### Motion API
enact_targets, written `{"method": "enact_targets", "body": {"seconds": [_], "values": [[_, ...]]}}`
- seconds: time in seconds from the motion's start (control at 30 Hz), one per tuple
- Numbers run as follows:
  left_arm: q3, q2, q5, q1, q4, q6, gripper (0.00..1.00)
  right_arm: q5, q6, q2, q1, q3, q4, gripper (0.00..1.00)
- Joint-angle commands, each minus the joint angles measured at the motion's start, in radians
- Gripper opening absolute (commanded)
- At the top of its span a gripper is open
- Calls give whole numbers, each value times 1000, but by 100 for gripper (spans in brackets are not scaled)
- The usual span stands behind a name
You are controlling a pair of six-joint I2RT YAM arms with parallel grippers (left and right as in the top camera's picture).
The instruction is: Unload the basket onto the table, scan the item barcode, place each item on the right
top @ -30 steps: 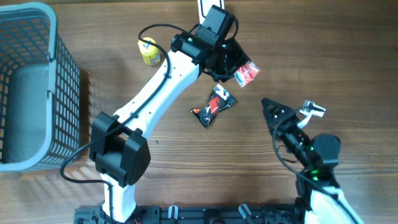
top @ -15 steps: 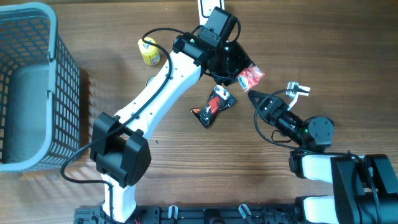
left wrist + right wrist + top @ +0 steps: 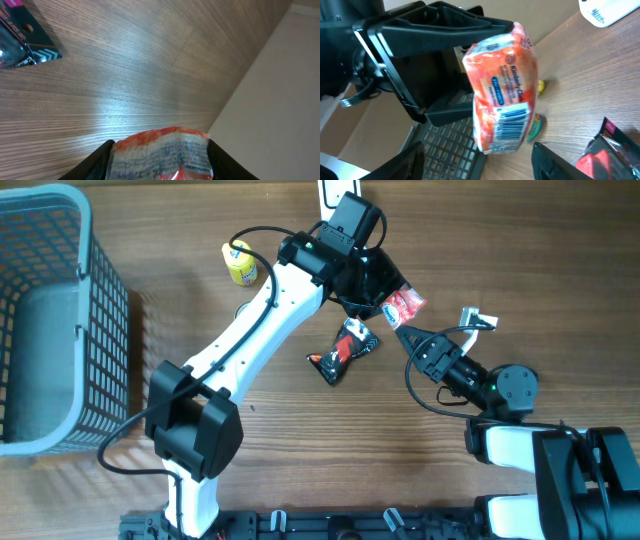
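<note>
Left gripper (image 3: 388, 298) is clamped on the orange tissue pack (image 3: 405, 304), holding it up off the surface (image 3: 560, 260) at far centre. From above, the pack's long axis runs roughly left-right, with the free end sticking out right. Barcode (image 3: 512, 122) sits at one short end, on the face turned toward the right wrist camera. Right gripper (image 3: 410, 337) is just near-right of the pack, jaws partly apart, empty, nose aimed at it. Black packet (image 3: 342, 350) lies flat, near-left of the pack.

Overhead looks straight down; both wrist views close on tissue pack (image 3: 500, 90).
</note>
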Motion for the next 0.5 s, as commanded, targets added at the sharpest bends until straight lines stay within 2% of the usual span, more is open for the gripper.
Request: {"method": "enact_targets", "body": {"seconds": [0.0,0.13,0.47], "values": [[6,-23,55,-1,-3,-10,50,25,-71,13,0,16,-3,73],[6,-23,64,-1,-12,-10,50,76,-85,13,0,16,-42,74],[6,-23,64,-1,-33,-10,50,102,-124,13,0,17,-68,65]]}}
